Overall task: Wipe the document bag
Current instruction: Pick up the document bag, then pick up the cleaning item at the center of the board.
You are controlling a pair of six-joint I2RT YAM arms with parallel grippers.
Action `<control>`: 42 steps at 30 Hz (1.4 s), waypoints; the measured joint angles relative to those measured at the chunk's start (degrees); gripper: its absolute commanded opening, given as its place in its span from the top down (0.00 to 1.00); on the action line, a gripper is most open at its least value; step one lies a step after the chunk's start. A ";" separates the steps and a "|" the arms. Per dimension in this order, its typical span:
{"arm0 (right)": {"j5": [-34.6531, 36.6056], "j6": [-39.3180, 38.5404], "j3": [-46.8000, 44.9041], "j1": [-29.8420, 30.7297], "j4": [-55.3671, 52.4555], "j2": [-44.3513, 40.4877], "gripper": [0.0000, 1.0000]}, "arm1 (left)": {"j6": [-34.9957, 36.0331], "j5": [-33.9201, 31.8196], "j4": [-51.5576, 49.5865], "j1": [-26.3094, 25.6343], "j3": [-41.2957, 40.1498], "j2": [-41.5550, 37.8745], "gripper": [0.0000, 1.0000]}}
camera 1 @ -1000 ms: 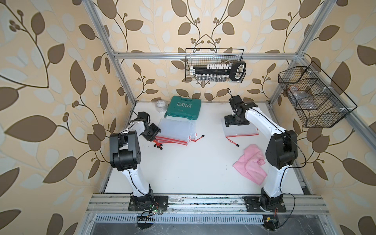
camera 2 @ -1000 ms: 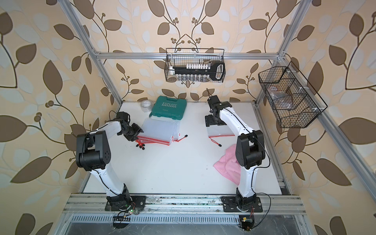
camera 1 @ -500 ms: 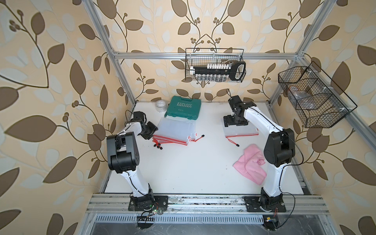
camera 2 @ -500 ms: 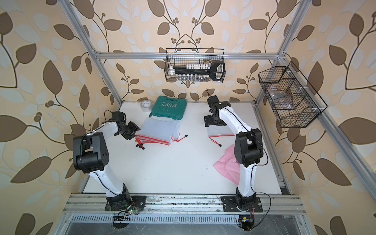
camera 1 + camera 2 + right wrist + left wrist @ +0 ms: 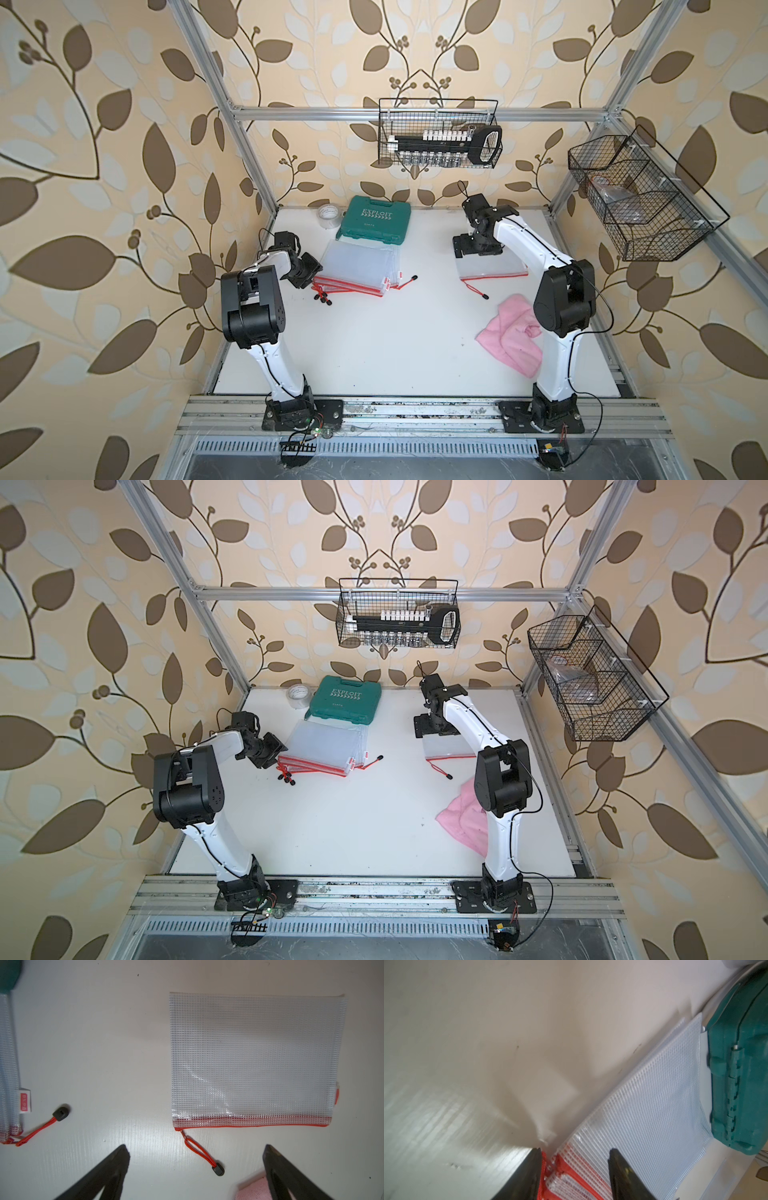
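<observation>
Read the surface (image 5: 395, 353) as a clock from a top view, 12 at the back wall. Your doc bag (image 5: 492, 266) lies flat & alone at approx 2 o'clock. Its red zip edge faces 6 and the zip pull (image 5: 218, 1169) trails off one corner. The right hand (image 5: 196, 1146) hangs above it w/ jaws wide apart, holding nothing. The pink cloth (image 5: 509, 332) sits crumpled at approx 4 o'clock, near the bag but not touching. It's not picked up yet, so I'd say wiping hasn't begun.

The left hand (image 5: 575, 1150) is at 10 o'clock. Its jaws stand part-way apart either side of the zip corner of the stack of spare bags (image 5: 357, 266). Can't tell if it pinches them.

Handling, my guess: the bag looks like thin, light, floppy mesh-plastic w/ a glossy skin, so it'll prob skate on the smooth surface under a wipe. Pin it rather than lift it. Press or nip the zip hem, prob the stiffest part, at the corner by the pull, and leave the panel free. Don't tug the pull cord; that'd likely just drag the bag. The cloth is soft & bulky: take a raised fold, then stroke away from the pinned edge, toward 12.
</observation>
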 measured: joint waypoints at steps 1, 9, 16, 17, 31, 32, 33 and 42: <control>0.00 0.00 0.20 0.07 0.04 0.15 0.02 | 0.00 0.15 0.35 -0.04 -0.02 0.22 0.56; -0.02 0.00 0.94 1.40 -0.22 1.01 0.02 | 0.37 2.01 3.72 -0.79 -0.87 0.50 0.82; -0.04 0.00 0.94 2.23 -0.28 1.40 0.02 | 1.09 3.28 4.44 -1.03 -1.53 -0.04 0.98; -0.04 0.00 0.94 2.34 -0.28 1.44 0.02 | 1.18 3.30 4.42 -1.09 -1.53 -0.11 1.00; -3.89 0.72 0.94 3.28 -0.44 1.51 0.02 | -1.42 4.83 1.44 -2.49 0.46 -9.22 1.00; -4.39 0.90 0.59 3.32 -0.39 1.22 0.02 | -1.97 4.83 0.94 -3.06 0.72 -10.40 1.00; -5.01 1.14 -0.13 3.43 -0.46 0.63 0.02 | -2.64 4.85 0.68 -3.80 0.70 -11.67 1.00; -5.05 4.87 -14.32 4.26 -5.35 -13.90 0.02 | -17.14 4.63 1.92 -20.46 -17.05 -28.70 1.00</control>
